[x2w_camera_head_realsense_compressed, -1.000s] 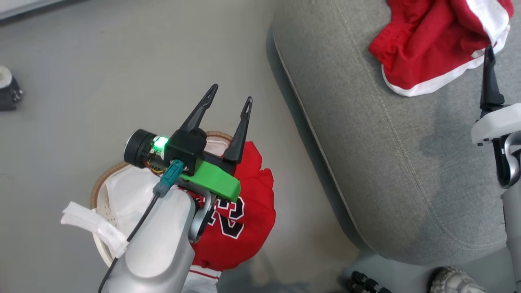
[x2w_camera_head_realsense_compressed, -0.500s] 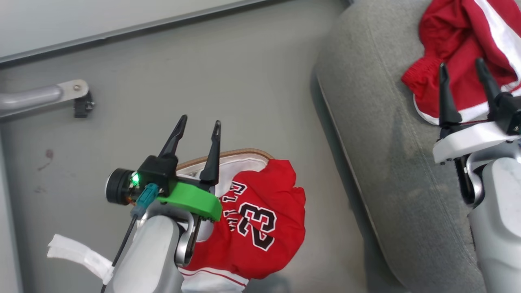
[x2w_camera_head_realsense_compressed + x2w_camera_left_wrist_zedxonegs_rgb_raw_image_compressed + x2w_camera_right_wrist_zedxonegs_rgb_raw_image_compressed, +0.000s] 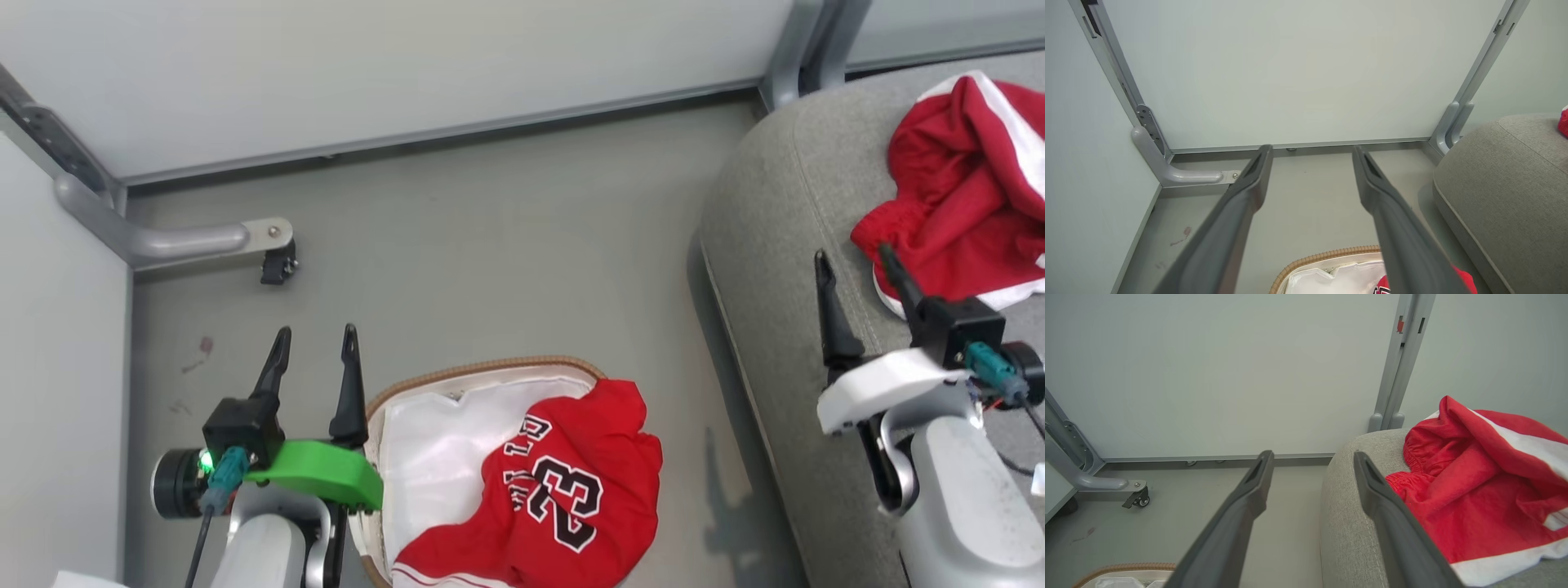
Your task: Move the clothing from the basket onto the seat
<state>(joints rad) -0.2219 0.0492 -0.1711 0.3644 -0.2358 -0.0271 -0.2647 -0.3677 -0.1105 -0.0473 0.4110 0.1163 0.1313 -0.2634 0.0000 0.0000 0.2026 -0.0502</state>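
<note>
Jersey (image 3: 563, 498) (number 23) draped over basket (image 3: 490, 365) rim, red garment (image 3: 955, 204) on seat (image 3: 775, 212), left gripper (image 3: 317, 335) and right gripper (image 3: 851, 255) spread, empty.

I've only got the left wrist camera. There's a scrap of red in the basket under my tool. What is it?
Observer: On the head camera it's a red jersey numbered 23, lying in the basket and spilling over its right rim.
Operator: Is anything on the seat?
Observer: Yes, a crumpled red garment with white trim lies on the seat.
Operator: Where's the other arm?
Observer: The right tool is open at the seat's edge, close to that garment, with nothing between its fingers.
</note>
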